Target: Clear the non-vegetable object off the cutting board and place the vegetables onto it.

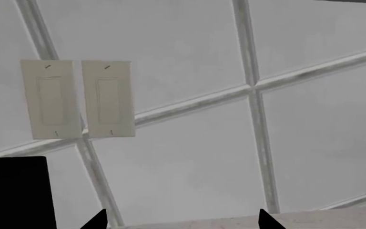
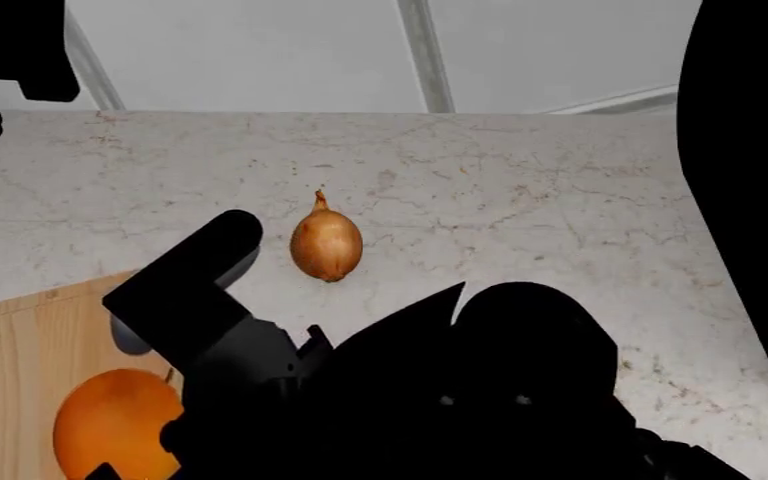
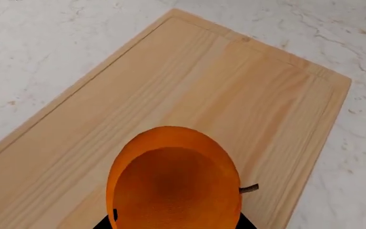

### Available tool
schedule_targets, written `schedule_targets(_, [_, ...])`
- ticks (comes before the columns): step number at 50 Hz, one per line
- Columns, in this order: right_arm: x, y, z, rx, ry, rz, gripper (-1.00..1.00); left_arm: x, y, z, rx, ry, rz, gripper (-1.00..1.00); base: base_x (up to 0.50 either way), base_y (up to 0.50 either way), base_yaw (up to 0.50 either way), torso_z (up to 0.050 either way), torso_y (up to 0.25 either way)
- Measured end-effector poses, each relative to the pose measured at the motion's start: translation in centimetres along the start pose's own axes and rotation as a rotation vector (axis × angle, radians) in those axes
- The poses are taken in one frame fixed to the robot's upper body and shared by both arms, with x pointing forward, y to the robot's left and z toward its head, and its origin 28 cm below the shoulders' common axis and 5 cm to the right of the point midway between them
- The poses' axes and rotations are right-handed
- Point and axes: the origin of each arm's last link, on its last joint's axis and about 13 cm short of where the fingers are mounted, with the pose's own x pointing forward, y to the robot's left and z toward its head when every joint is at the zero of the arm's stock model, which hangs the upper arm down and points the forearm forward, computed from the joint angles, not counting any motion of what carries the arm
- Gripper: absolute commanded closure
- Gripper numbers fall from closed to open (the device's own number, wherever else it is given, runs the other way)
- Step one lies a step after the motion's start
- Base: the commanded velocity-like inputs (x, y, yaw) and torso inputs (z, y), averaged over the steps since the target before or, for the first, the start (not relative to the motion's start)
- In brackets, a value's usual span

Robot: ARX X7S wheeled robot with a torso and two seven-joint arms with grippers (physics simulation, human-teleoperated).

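Over the pale rectangular wooden cutting board (image 3: 189,90), my right end effector (image 3: 177,222) reached down, gripping the round orange fruit (image 3: 173,179); my left end effector (image 1: 179,220) was raised, fingers apart.

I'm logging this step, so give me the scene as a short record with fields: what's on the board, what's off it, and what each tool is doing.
on board: round bright orange fruit on the light wooden cutting board
off board: small golden-brown onion on the marble counter
avocado: not in view
right tool: at the fruit, closure unclear
left tool: tips apart, empty, facing the tiled wall with two light switches
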Motion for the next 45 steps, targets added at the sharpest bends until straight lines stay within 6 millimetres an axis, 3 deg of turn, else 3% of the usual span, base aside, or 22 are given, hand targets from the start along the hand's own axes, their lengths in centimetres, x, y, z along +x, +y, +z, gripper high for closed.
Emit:
schedule_targets(25, [-6.1,-1.0,2.2,-0.029,-0.050,-0.175,1.00,-0.2,-0.2,0.7,-0.001,-0.012,-0.007,-1.00,0.00,0.00,0.00,0.000,0.000])
schedule_targets(45, [-10.9,-2.6,1.1,0.056,-0.094,-0.375,1.00,-0.3,-0.2,0.5,-0.006,-0.016,-0.013,-1.00,0.00,0.00,0.00,0.000,0.000])
